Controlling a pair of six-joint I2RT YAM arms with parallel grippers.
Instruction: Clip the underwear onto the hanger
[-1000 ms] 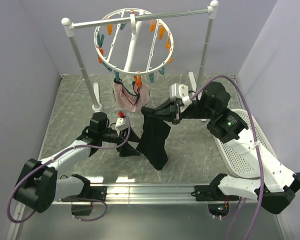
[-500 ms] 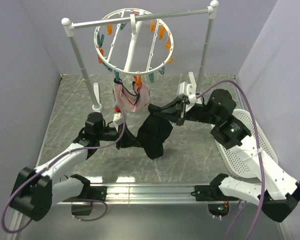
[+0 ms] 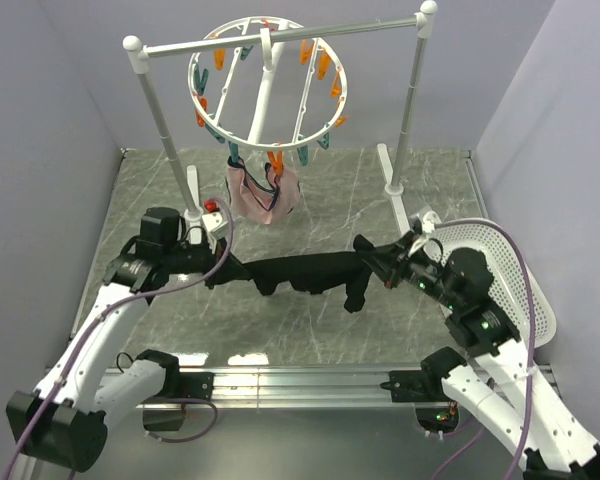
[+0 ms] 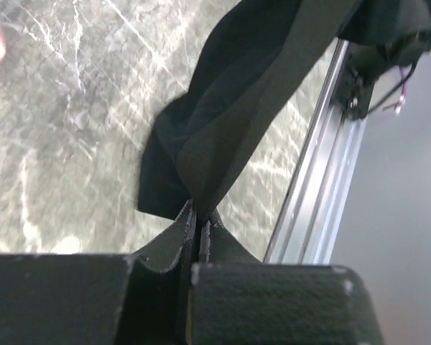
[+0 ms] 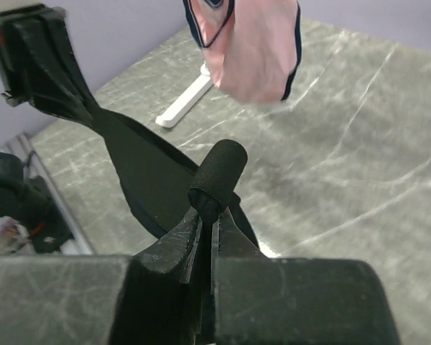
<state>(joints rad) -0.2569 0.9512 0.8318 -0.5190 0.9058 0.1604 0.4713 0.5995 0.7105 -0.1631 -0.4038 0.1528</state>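
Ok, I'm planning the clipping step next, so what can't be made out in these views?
Top external: which clothespins on the hanger are free, too small.
Left wrist: the underwear at its far end, cut off by the top edge.
Right wrist: the pink garment at its top, cut off by the top edge.

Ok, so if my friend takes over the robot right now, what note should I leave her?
Left pincer: shut on one end of the black soft-fabric boxer-brief underwear.
Right pincer: shut on the other end.
Underwear: stretched between both arms, in front of the round white plastic ring hanger. A small pink garment hangs clipped under the ring.
Done: underwear gripped and spread out.
Left: raise it to the ring's clothespins and clip it on.
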